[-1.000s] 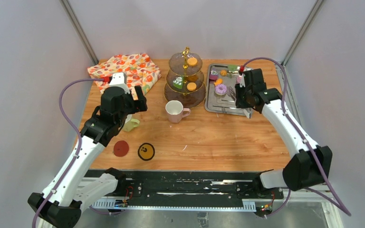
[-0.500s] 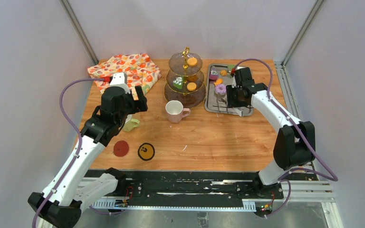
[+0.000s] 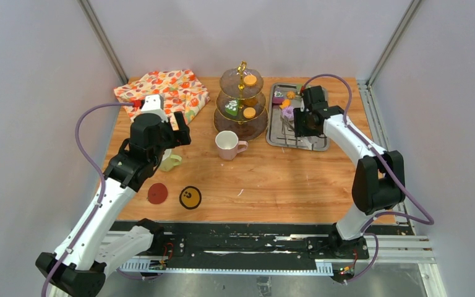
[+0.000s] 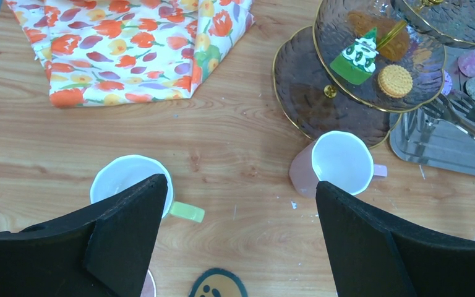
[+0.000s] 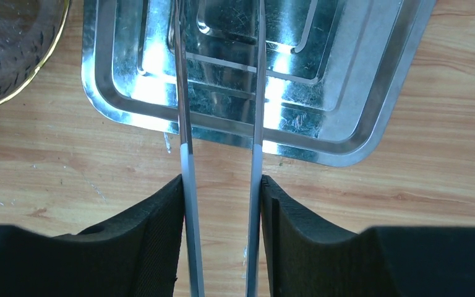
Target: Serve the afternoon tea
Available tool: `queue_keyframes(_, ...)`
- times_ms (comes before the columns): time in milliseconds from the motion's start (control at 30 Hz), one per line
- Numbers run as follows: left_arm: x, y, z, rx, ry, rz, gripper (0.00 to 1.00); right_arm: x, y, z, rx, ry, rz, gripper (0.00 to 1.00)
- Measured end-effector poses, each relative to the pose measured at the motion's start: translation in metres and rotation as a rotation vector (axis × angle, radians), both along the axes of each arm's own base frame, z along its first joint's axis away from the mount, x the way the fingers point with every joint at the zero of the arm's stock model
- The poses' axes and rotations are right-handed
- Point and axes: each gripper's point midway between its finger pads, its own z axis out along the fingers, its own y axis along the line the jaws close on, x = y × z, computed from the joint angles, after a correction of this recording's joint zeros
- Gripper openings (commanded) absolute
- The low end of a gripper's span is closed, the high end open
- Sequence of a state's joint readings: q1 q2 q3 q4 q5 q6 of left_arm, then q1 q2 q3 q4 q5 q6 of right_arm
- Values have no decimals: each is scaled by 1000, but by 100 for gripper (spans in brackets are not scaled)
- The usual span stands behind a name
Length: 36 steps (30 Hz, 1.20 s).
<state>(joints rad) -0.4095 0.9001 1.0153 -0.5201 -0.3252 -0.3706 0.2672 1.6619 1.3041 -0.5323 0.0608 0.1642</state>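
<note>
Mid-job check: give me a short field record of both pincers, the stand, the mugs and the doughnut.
Left pincer: open, empty, hovering above the two mugs
Right pincer: closed on the metal tongs, over the steel tray
Stand: top tier holds an orange biscuit; middle tier holds a green cake and a second biscuit
Pink mug: upright, beside the stand's bottom tier
Yellow-green mug: upright on the table
Purple doughnut: at the tong tips; whether gripped, unclear
</note>
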Motion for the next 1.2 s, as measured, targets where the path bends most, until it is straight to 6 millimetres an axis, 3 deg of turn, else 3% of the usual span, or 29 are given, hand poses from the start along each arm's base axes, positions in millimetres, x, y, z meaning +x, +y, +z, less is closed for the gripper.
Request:
queue_keyframes(333, -1, 1, 2, -2, -5, 1, 95, 7, 0, 5, 2, -35, -17, 12)
queue_keyframes(567, -1, 1, 2, 1, -6, -1, 95, -2, -4, 17, 8, -69, -18, 8)
queue_keyframes(633, -1, 1, 2, 1, -5, -1, 95, -5, -5, 22, 11, -82, -18, 10)
queue_keyframes(767, -1, 1, 2, 1, -6, -1, 95, -11, -6, 32, 17, -107, -18, 31)
queue_keyframes(867, -1, 0, 2, 0, -6, -4, 95, -11, -10, 34, 19, -113, -25, 40)
queue_keyframes(1033, -1, -1, 2, -2, -5, -7, 95, -8, -20, 29, 7, -99, -32, 43)
queue_keyframes(1200, -1, -1, 2, -2, -5, -7, 95, -6, -17, 12, -3, -55, 28, 44)
